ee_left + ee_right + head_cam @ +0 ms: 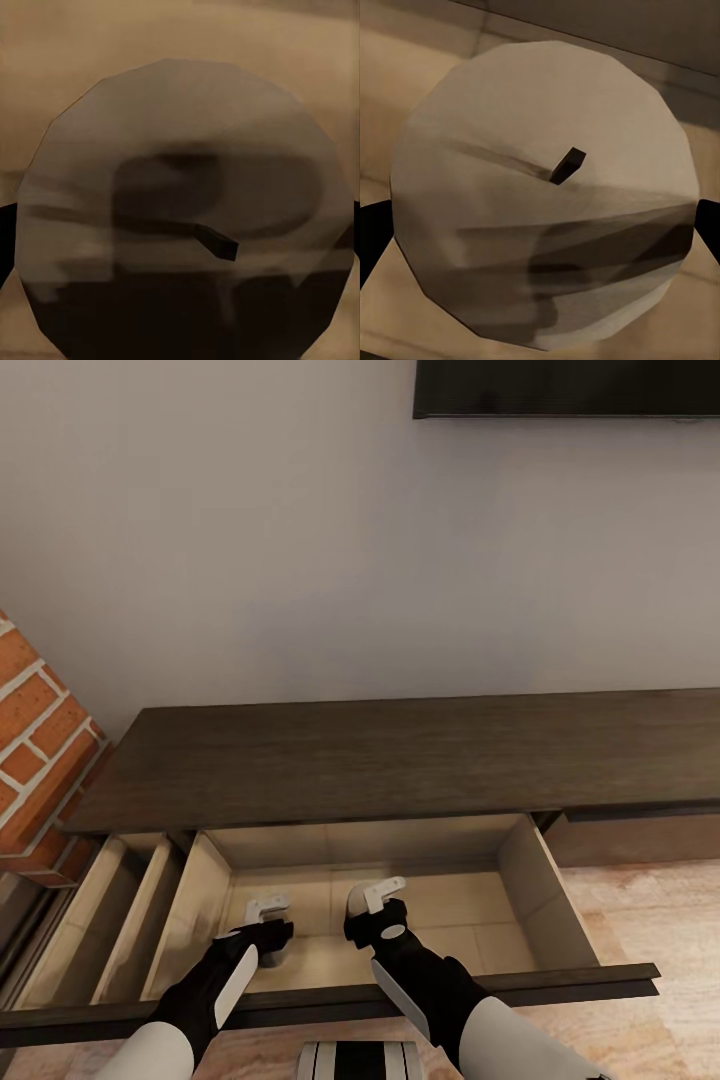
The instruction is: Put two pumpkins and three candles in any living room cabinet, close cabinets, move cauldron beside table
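The cabinet (pixel 420 755) is dark brown wood with a faint grain, its open drawer (pixel 530 880) pale light wood inside. Red brick (pixel 30 740) with pale mortar stands beside it. The wall (pixel 250 540) is plain off-white. Each candle top (pixel 187 202) (pixel 547 187) is pale greyish beige with a dark wick.
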{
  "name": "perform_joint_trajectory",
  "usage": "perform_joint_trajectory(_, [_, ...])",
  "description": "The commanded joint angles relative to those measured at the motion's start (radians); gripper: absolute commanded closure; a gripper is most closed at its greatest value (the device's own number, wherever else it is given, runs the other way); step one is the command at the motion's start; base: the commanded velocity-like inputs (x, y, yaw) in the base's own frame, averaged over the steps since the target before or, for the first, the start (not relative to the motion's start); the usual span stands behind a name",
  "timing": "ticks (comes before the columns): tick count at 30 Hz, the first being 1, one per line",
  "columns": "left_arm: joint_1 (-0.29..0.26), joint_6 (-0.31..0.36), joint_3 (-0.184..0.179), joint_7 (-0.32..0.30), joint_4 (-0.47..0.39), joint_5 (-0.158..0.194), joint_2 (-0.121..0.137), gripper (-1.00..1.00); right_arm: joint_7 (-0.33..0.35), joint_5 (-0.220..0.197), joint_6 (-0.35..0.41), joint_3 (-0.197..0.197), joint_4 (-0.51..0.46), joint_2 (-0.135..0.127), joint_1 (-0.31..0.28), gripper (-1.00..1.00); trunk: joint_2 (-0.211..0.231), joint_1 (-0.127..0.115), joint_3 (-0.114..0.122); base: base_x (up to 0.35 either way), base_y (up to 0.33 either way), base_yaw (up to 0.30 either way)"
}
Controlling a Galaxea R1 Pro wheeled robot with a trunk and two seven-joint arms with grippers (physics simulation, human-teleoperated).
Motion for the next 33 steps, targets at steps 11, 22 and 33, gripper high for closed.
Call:
perform_joint_trajectory(11, [0.000,0.000,0.000,-0.001,-0.001,-0.002,0.001,-1.00,0.002,-0.002,-0.001,0.000,0.088,0.000,0.000,1.00,0.000,0.000,0.000,0.000,0.000,0.000])
perform_joint_trajectory(22, [0.000,0.000,0.000,-0.001,-0.001,-0.002,0.000,-1.00,0.002,-0.002,-0.008,0.000,0.122,0.000,0.000,1.00,0.000,0.000,0.000,0.000,0.000,0.000])
perform_joint_trajectory(33, [0.000,0.000,0.000,-0.001,-0.001,-0.002,0.001,-1.00,0.002,0.000,-0.009,0.000,0.113,0.000,0.000,-1.00,0.000,0.000,0.000,0.000,0.000,0.000])
